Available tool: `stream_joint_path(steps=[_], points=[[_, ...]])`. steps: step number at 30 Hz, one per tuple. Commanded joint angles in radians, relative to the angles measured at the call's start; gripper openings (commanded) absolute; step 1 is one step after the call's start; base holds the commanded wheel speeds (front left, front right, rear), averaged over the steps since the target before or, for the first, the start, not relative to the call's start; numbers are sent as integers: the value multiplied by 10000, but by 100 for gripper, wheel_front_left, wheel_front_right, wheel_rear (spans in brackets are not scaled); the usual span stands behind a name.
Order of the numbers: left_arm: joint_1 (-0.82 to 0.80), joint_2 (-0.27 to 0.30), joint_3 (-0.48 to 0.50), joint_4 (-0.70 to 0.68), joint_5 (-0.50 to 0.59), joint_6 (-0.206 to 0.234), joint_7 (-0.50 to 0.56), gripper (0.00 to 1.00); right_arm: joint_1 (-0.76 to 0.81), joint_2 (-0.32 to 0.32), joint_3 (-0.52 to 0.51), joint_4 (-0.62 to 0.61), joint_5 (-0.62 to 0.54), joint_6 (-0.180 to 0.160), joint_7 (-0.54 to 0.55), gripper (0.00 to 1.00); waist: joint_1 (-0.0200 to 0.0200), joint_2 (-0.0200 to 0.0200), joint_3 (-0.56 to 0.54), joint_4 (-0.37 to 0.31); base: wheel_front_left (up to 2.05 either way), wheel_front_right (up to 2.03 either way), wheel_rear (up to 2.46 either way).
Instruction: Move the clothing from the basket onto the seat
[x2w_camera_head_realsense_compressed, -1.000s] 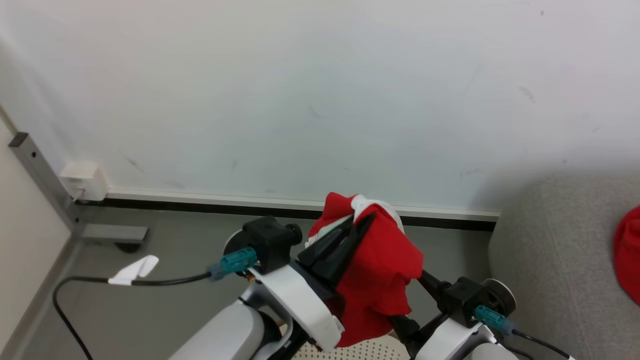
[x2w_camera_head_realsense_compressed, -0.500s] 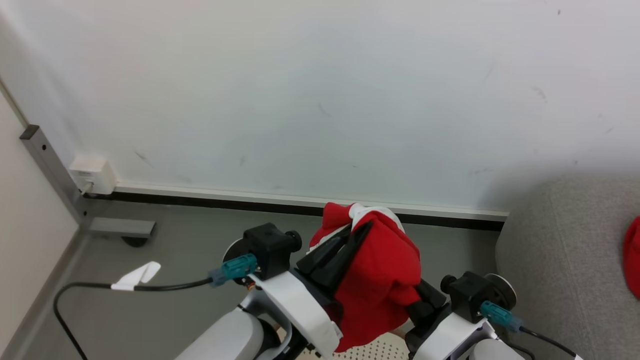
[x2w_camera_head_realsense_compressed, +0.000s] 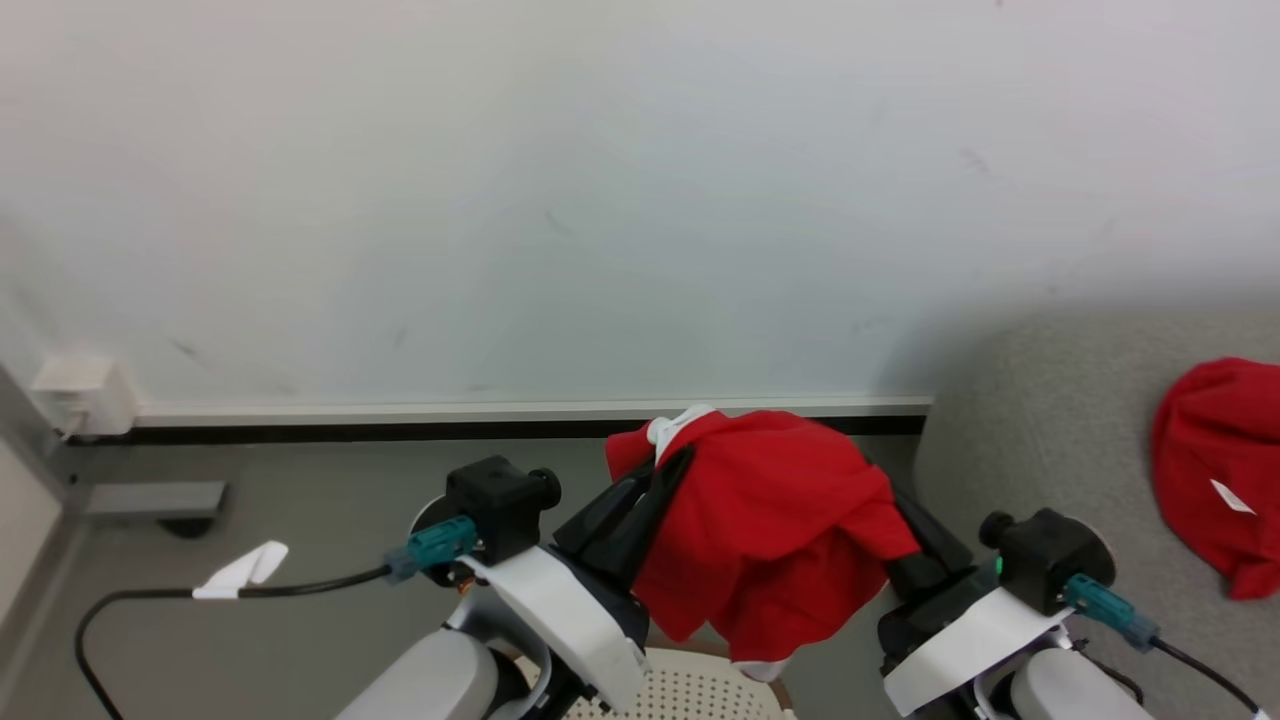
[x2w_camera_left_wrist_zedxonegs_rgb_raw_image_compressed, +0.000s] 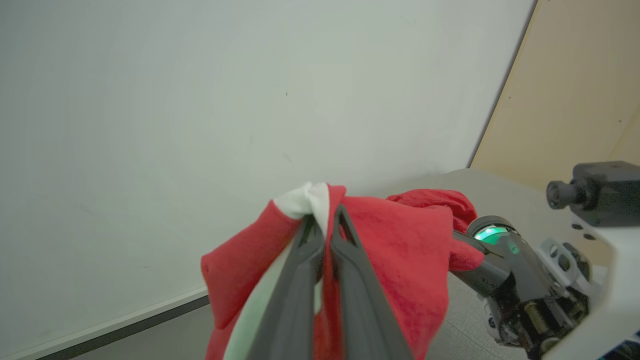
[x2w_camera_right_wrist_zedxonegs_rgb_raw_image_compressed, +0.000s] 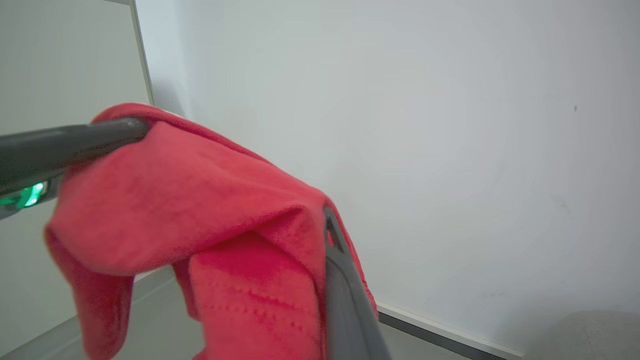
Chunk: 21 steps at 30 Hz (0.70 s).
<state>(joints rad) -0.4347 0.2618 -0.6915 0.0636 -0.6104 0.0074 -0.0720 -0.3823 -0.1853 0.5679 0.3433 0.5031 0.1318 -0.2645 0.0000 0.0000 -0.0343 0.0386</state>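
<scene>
— Changes since earlier?
— View is turned toward the seat (x2w_camera_head_realsense_compressed: 1050, 420). The right gripper (x2w_camera_right_wrist_zedxonegs_rgb_raw_image_compressed: 327, 222), spread before, is now clenched on the held garment (x2w_camera_head_realsense_compressed: 780, 530), which is stretched wider.
— Count, largest first?
— Seat: one. Basket (x2w_camera_head_realsense_compressed: 690, 692): one, beneath the arms. Garments: two. The second garment (x2w_camera_head_realsense_compressed: 1205, 470) is laid on the seat. The held garment is kept aloft above the basket and is also pinched by the left gripper (x2w_camera_left_wrist_zedxonegs_rgb_raw_image_compressed: 324, 219).

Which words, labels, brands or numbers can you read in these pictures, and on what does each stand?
None can be read.
The white tag on the red garment lying on the sofa is too small to show any print.
The white tape flag on the black cable looks blank.
</scene>
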Motion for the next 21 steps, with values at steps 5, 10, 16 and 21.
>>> stream_joint_path(steps=[5,10,16,21], points=[[154,18,9,42,-79,105,-92,100,186,-308,-555,-502,-80,-23,6,0,0,0,70,-985,0,0,0],[159,35,-24,-49,-39,146,-93,100,197,-457,-934,-773,-180,-23,6,0,0,0,144,-1666,0,0,0],[168,8,-114,-168,-29,117,-150,100,138,-775,-1687,-1244,-454,-23,6,0,0,0,324,-2725,0,0,0],[81,63,-213,-195,159,120,-186,100,-21,-1118,-2072,-1736,-693,-23,7,0,0,0,528,-3736,0,0,0]])
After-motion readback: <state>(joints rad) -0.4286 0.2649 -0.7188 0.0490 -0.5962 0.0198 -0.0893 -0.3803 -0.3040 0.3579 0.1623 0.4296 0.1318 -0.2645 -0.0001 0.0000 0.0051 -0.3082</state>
